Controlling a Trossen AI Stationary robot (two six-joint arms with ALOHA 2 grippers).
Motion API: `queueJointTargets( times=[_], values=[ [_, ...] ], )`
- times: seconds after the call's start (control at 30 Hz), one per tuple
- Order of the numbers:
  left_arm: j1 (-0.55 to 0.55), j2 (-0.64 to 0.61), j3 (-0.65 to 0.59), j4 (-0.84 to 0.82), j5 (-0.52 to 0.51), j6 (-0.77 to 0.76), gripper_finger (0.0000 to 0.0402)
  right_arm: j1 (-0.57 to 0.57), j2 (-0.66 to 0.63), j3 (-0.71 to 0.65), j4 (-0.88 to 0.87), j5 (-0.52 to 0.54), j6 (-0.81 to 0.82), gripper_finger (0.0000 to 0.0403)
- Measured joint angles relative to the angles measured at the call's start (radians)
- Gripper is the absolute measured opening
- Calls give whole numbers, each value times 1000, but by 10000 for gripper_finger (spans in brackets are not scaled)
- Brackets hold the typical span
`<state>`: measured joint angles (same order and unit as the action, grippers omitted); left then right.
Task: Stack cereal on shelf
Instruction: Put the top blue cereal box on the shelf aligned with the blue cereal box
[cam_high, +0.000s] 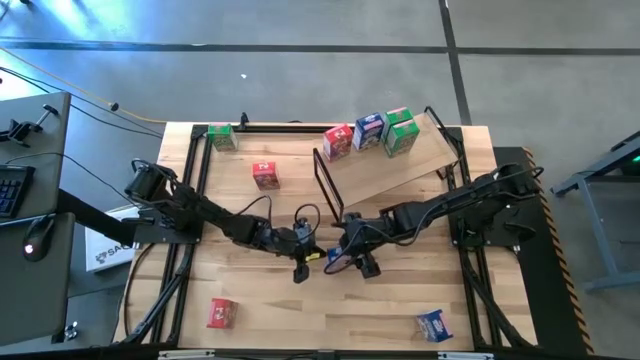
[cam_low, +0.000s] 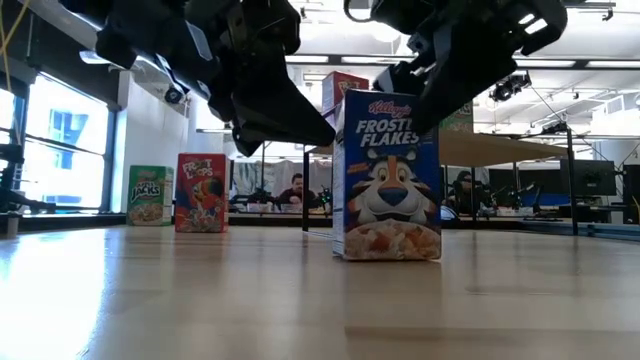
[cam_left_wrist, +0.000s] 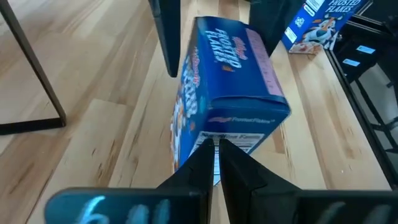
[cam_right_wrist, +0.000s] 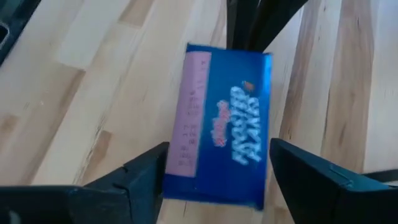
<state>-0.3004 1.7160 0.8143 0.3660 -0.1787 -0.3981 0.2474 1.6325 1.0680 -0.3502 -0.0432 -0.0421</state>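
Fingers, right gripper (cam_right_wrist: 214, 177): spread wide, one each side of an upright blue Frosted Flakes box (cam_right_wrist: 219, 149), straddling its top with a gap visible on both sides; contact not confirmed, nothing lifted. Fingers, left gripper (cam_left_wrist: 216, 163): pressed together, empty, tips just beside the same blue box (cam_left_wrist: 227, 93) on the side opposite the right arm.

Cereal, counted from the high view, nine boxes:
- Blue, three: one between the two grippers; one on the shelf (cam_high: 370, 127); one lying on the tabletop well in front of the right gripper, near the front right corner (cam_high: 433, 324).
- Red, three: one on the shelf (cam_high: 338, 141); one on the tabletop beyond the left gripper (cam_high: 266, 175); one near the front left corner (cam_high: 221, 313).
- Green, three: two on the shelf (cam_high: 400, 133); one at the far left corner (cam_high: 222, 137).

Shelf (cam_high: 400, 170): one, light plywood, tilted, black frame end, just beyond the right gripper; its four boxes sit in a row along the far edge.

Surface: one planked wooden tabletop (cam_high: 260, 300) with black frame rails.

Room: grey floor, a desk with a keyboard (cam_high: 12, 190) to the left; the low view shows windows, ceiling lights and seated people (cam_low: 296, 190) in the background.
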Motion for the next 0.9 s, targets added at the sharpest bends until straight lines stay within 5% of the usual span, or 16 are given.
queueJointTargets(
  times=[0.4, 0.63, 0.9],
  values=[
    [0, -70, 0, -56, -1, 8, 16, 1, 0, 0, 9, -7, 69, 144],
    [-1, -247, 0, -215, -34, 52, 16, 18, -61, 51, -55, -35, 67, 149],
    [-1, -382, 0, -270, -34, 111, 16, 30, -173, 279, -402, -42, -1, 155]
  ],
)
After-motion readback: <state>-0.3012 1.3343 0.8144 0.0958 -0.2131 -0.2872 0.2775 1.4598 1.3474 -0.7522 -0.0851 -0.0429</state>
